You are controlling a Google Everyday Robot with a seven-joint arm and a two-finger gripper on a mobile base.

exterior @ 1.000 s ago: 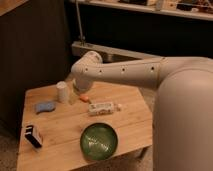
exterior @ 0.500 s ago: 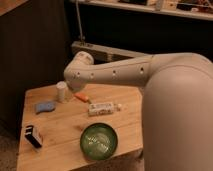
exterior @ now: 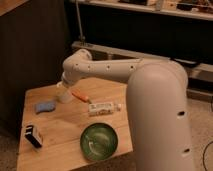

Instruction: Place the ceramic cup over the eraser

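My gripper (exterior: 63,86) is spread, upper left, at the ceramic cup (exterior: 65,96). Probably stiff, slick, breakable: pinch the sidewalls.

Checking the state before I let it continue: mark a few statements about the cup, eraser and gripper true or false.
1. The ceramic cup already covers the eraser. False: they are apart; the eraser lies uncovered near the front left corner.
2. The gripper is at the ceramic cup, at the far left of the table. True.
3. The eraser lies in the green bowl. False: it lies on the table, left of the bowl.
4. The green bowl stands near the front edge. True.
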